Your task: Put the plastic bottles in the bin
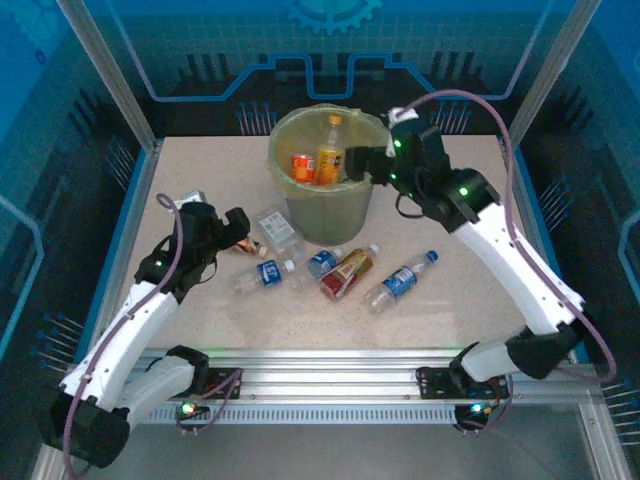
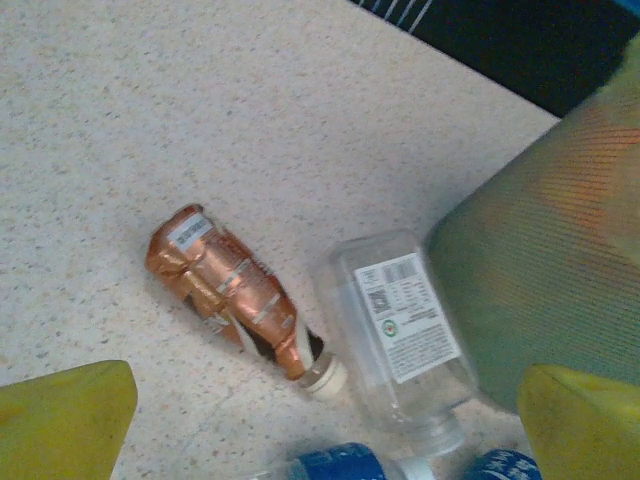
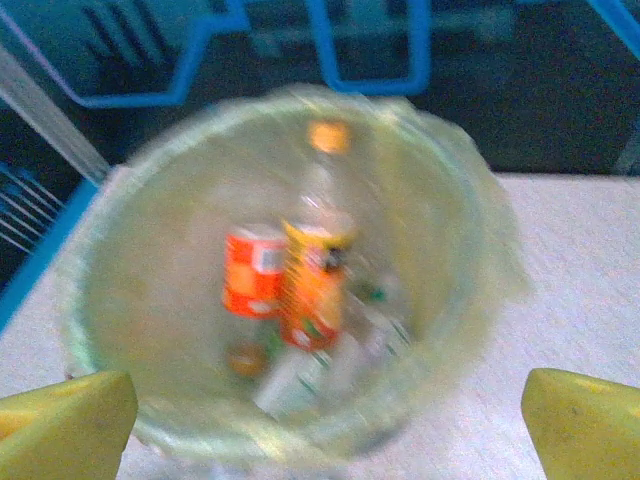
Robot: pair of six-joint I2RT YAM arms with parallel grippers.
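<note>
The bench (image 1: 470, 250) is a pale, speckled stone-look slab edged in blue. It sits inside an aluminium-framed enclosure (image 1: 108, 70) whose clear walls carry blue circuit-like line art. A ribbed metal rail (image 1: 330, 365) runs along the near edge.

The bin (image 1: 335, 215) stands at the far middle of the bench, and its bag is folded over the rim. Inside it are an orange-labelled bottle (image 3: 312, 285) and a red-labelled one (image 3: 252, 272).

More plastic bottles lie on their sides just in front of the bin:
- a crumpled copper-coloured bottle (image 2: 225, 285)
- a clear flat bottle (image 2: 400, 320) with a white label, right against the bin's wall
- three blue-labelled bottles (image 1: 268, 275) (image 1: 400, 282)
- a red and gold bottle (image 1: 347, 273) between them

The left claw (image 2: 322, 425) hangs low over the copper and clear bottles, spread wide and gripping nothing. The right claw (image 3: 325, 420) is above the bin's mouth, also spread and empty.
</note>
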